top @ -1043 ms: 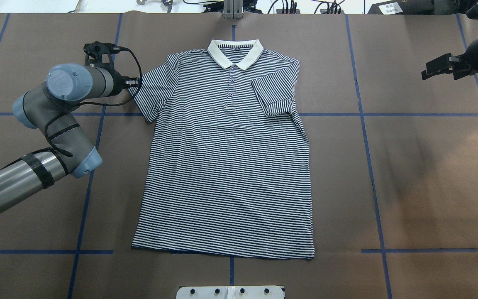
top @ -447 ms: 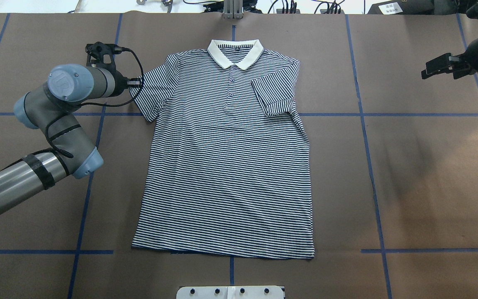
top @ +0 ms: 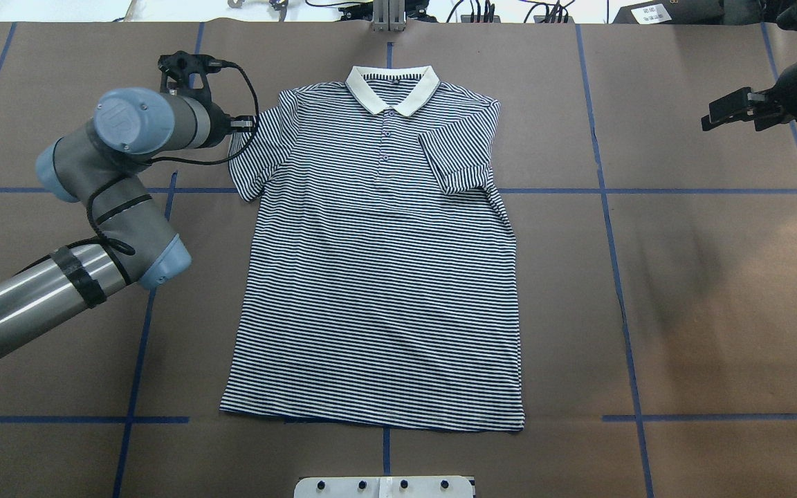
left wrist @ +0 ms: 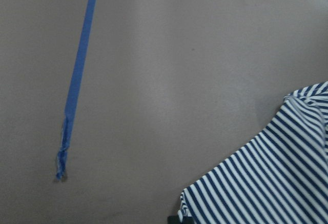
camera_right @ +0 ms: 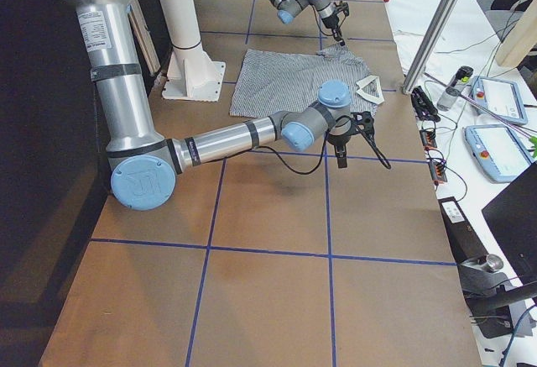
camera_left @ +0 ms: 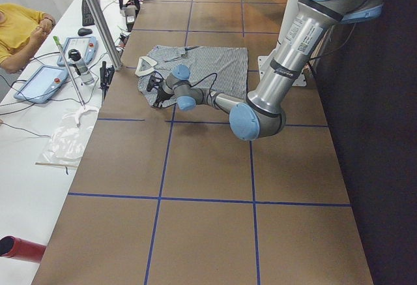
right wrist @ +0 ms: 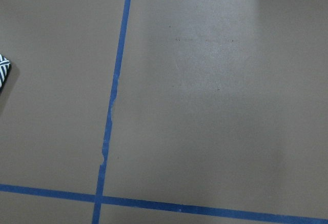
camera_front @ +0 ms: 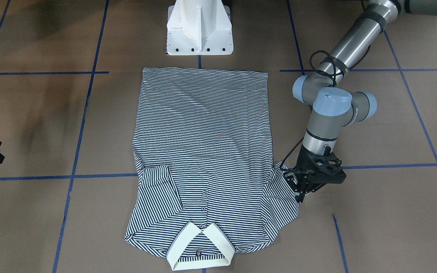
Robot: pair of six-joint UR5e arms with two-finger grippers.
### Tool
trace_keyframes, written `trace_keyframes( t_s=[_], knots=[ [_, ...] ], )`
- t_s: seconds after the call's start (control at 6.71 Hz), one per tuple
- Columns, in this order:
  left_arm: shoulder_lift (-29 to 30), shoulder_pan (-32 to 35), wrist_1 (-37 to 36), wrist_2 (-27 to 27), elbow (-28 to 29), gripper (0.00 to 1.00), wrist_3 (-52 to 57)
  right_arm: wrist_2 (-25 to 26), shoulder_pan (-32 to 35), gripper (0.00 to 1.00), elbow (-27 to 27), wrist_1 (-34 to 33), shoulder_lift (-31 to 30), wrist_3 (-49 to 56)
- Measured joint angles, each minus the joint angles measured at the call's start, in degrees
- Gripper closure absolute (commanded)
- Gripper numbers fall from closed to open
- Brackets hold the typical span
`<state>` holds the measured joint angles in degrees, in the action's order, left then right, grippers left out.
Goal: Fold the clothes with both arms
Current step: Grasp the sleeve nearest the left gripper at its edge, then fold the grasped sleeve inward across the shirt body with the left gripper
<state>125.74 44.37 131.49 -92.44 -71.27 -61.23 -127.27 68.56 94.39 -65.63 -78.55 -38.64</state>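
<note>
Front view: the polo shirt (camera_front: 203, 132) lies flat and face up in the middle of the bench (camera_front: 374, 227), with its collar (camera_front: 199, 246) on the side far from the robot. The left gripper (camera_front: 300, 194) has its fingers pinched on the hem of the outspread sleeve (camera_front: 283, 189).
Overhead: the other sleeve (top: 457, 159) lies folded onto the chest. The right gripper (top: 720, 114) hovers far right, well apart from the shirt; its fingers are wide open.
Left side view: the left arm (camera_left: 215, 99) stretches low to the shirt.
Right side view: the right arm (camera_right: 226, 136) extends beside the shirt.
Left wrist: striped sleeve at lower right, blue tape (left wrist: 77, 80) at left.
Right wrist: bare bench, with a shirt corner at the left edge.
</note>
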Motion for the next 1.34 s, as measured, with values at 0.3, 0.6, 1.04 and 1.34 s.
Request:
trace_keyframes(
  t_s=[0.3,0.6,1.04,1.34],
  knots=[
    [8.8,-3.1,-16.1,2.5,-1.2,1.0,-4.9,0.1,0.0,0.0,-0.2,0.0,0.1,-0.1],
    [15.8,-7.2,-23.4,5.0,2.2,0.77,-10.6,0.1,0.0,0.0,-0.3,0.0,0.2,-0.3],
    [17.9,-8.3,-24.5,5.7,4.2,0.0,-5.4,0.1,-0.2,0.0,-0.2,0.1,0.4,-0.6],
    [15.0,-8.1,-25.0,3.0,-2.8,0.0,-1.1,0.2,-0.9,0.0,1.7,0.0,0.4,-3.2]
  ],
)
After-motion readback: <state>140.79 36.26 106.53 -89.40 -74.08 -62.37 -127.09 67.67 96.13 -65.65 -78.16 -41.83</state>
